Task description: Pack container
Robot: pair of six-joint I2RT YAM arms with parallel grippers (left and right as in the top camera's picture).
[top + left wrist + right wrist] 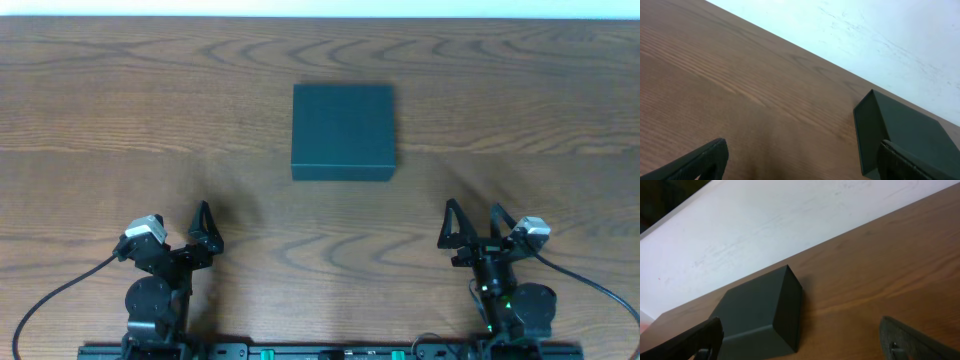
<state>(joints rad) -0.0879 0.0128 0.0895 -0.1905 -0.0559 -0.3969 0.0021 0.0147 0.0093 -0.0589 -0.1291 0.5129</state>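
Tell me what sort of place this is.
Probably a robotics lab bench: a wood-grain table with a plain white surface beyond it, the left gripper and right gripper at its near edge, and one closed teal container set out.

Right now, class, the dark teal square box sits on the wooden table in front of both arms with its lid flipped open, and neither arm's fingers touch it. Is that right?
One slip: the dark teal square box has its lid shut, not open; the overhead view shows a flat, unbroken top. It sits on the wooden table, untouched by left fingers or right fingers.
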